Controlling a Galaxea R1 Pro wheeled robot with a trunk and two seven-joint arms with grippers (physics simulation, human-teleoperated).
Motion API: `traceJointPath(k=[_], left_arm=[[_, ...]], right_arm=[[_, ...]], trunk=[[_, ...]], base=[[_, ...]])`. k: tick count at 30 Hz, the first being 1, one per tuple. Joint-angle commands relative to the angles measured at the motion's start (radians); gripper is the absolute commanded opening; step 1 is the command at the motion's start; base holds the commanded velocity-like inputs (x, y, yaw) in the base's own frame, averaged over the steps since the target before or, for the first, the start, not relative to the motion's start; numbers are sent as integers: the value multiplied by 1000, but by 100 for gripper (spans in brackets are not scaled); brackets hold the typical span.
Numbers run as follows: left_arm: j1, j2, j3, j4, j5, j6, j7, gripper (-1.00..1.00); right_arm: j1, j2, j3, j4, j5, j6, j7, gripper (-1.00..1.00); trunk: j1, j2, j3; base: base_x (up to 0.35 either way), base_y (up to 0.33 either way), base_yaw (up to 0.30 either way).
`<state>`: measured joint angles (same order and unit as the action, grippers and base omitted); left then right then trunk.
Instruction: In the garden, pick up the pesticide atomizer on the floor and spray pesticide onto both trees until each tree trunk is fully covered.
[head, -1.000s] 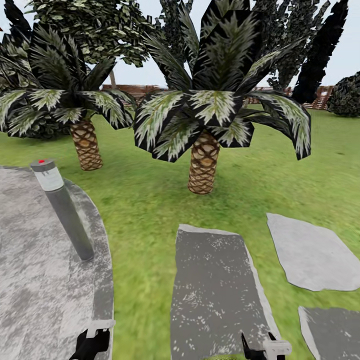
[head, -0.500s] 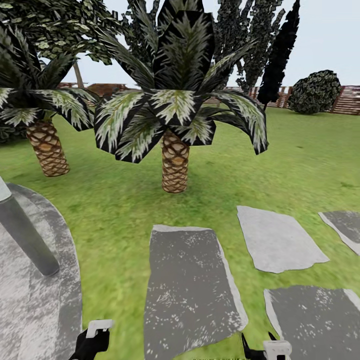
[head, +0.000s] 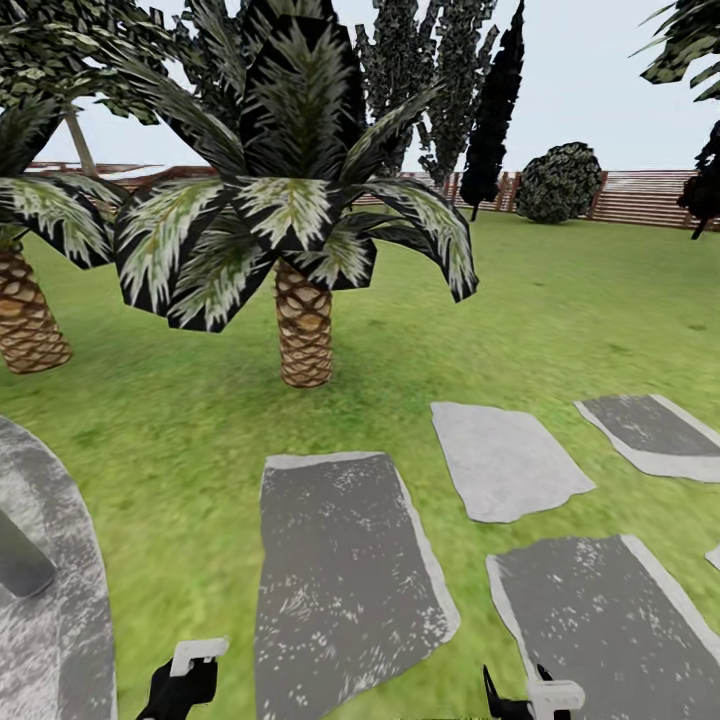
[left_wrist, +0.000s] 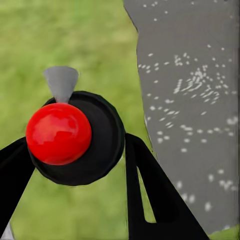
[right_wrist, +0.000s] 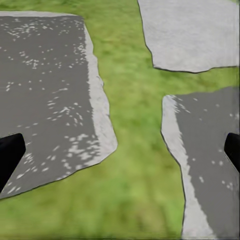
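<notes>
While the left end effector (left_wrist: 75, 165) pinches it, the pesticide atomizer (left_wrist: 75, 137) sits between its fingers.
Red top faces the wrist camera, above lawn (left_wrist: 60, 40) beside a paving slab (left_wrist: 200, 100); right end effector (right_wrist: 120, 150) spread.

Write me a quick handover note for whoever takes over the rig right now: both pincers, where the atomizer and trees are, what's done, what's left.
Left pincer: shut on the pesticide atomizer, red top facing the wrist camera.
Right pincer: open, nothing between its fingers, over grass and paving slabs.
Ahead in the head view: a striped palm-like plant, lawn, the slat fence.
Done: atomizer picked up.
Left: find both pale-trunked trees and spray each trunk; no pesticide specks visible.
</notes>
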<state>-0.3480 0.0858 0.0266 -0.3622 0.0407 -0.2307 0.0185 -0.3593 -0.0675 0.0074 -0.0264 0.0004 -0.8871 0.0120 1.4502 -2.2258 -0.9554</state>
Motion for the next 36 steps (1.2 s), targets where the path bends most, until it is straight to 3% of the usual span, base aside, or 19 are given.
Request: traceJointPath(k=[1, 4, 16, 36], left_arm=[[0, 0, 9, 0, 4, -3, 1, -100], [0, -1, 28, -1, 4, -3, 1, -100], [0, -5, 32, -5, 4, -5, 1, -100], [0, -3, 32, -2, 4, -6, 0, -100]], right_arm=[[-1, 0, 0, 1, 0, -3, 1, 100], [-1, 0, 0, 1, 0, -3, 1, 100], [-1, 0, 0, 1, 0, -3, 1, 100], [0, 0, 0, 1, 0, -3, 1, 100]], trunk=[[0, 0, -1], [0, 0, -1], [0, 0, -1], [0, 0, -1]], base=[[0, 0, -300], [0, 0, -300], [20, -11, -300], [228, -165, -300]])
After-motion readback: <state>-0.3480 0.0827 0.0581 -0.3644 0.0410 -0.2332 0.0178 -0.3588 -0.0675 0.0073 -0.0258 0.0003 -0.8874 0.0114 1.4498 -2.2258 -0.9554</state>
